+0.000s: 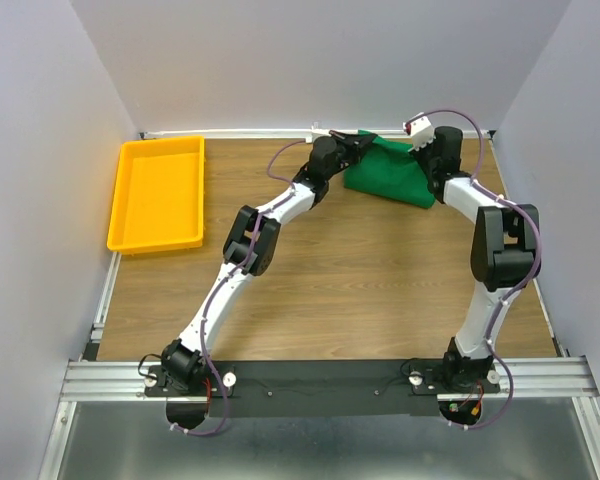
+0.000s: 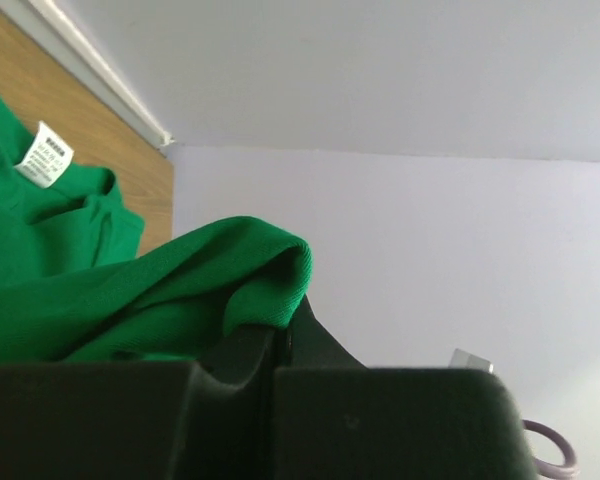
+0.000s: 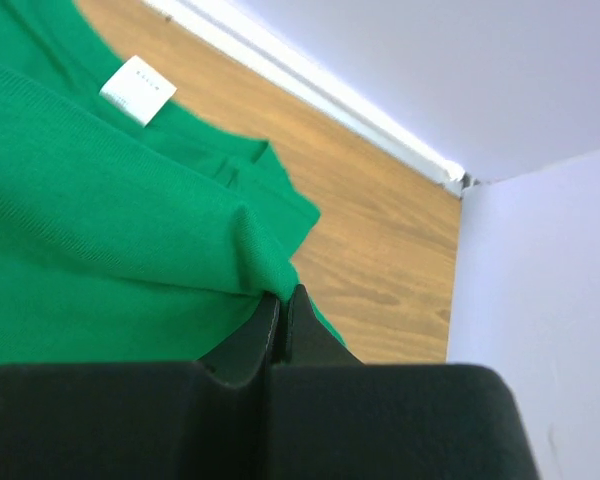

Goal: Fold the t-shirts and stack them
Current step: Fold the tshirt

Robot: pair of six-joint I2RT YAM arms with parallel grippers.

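The green t-shirt (image 1: 388,175) lies partly folded at the far edge of the table (image 1: 360,290), right of the middle and close to the back wall. It is well apart from the yellow tray (image 1: 155,245) at the far left. Both arms reach out to it. The left gripper (image 2: 280,338) has its jaws pressed together on a raised ridge of the cloth, which drapes over the fingertips. The right gripper (image 3: 282,305) is likewise clamped on a pinched fold of the same shirt. The white neck tag (image 3: 138,89) shows a little beyond each pinch, so the two holds seem to sit toward the collar end, one on each side. That pairing looks meant for lifting and folding the held cloth over. The shirt is fairly smooth and already partly folded, and another fold is under way. The tray holds nothing that the overhead view shows, and no stack of shirts is seen on the table.
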